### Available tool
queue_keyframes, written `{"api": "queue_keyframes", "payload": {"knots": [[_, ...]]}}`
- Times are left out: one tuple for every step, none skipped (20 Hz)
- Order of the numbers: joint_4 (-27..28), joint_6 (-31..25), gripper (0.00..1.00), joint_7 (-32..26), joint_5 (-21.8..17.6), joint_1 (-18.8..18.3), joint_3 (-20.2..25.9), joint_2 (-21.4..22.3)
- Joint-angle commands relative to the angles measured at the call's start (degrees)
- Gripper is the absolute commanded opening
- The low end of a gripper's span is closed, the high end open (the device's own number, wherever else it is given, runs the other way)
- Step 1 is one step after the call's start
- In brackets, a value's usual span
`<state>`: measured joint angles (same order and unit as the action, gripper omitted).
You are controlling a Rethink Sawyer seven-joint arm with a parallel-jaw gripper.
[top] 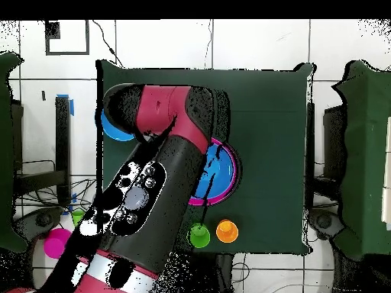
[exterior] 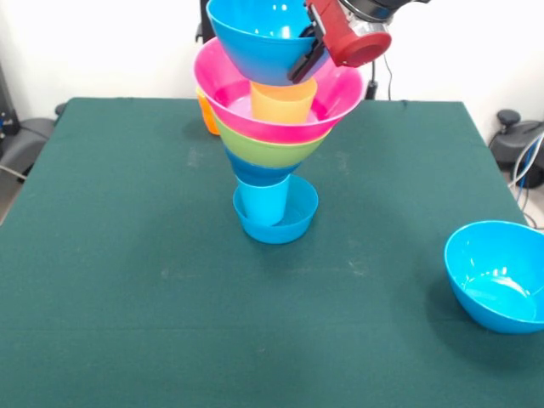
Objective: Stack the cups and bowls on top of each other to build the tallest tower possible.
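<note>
The tower (exterior: 270,153) stands mid-table: a small blue bowl (exterior: 297,223) at the base, a light blue cup (exterior: 262,202), a blue bowl, a lime green bowl (exterior: 268,150) and the big pink bowl (exterior: 340,95) with a yellow cup (exterior: 283,102) in it. My gripper (exterior: 308,53) is shut on the rim of a large blue bowl (exterior: 255,38) and holds it tilted just above the yellow cup. In the overhead view my arm (top: 145,191) hides most of the tower; only the pink rim (top: 231,179) and the held blue bowl (top: 208,183) show.
Another large blue bowl (exterior: 497,276) sits near the table's edge, also seen in the overhead view (top: 114,126). An orange cup (exterior: 206,115) stands behind the tower. The overhead view shows it (top: 227,230) beside a green cup (top: 199,235) near the robot-side edge.
</note>
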<state>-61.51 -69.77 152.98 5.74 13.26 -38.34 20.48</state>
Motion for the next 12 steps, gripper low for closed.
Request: {"api": "queue_keyframes", "payload": {"knots": [[-0.6, -1.5, 0.00, 11.3, 1.1, 1.1, 3.8, -2.7], [-0.6, -1.5, 0.00, 11.3, 1.2, 1.1, 3.8, -2.7], [-0.4, -1.8, 0.00, 11.4, 1.2, 1.1, 3.7, -2.8], [-0.3, -1.8, 0.00, 11.4, 1.3, 1.1, 3.8, -2.8], [-0.1, -1.9, 0.00, 11.4, 1.3, 1.0, 3.8, -3.0], [0.1, -2.0, 0.00, 11.5, 1.3, 1.0, 3.7, -3.1], [0.3, -2.1, 0.00, 11.6, 1.3, 1.1, 3.7, -3.2], [0.4, -2.0, 0.00, 11.7, 1.3, 1.0, 3.7, -3.3], [0.6, -2.0, 0.00, 11.7, 1.3, 1.0, 3.6, -3.4], [0.5, -1.9, 0.00, 11.7, 1.4, 1.0, 3.7, -3.4], [0.4, -1.7, 0.00, 11.7, 1.4, 0.9, 3.6, -3.4], [0.4, -1.6, 0.00, 11.6, 1.2, 0.9, 3.6, -3.4]]}}
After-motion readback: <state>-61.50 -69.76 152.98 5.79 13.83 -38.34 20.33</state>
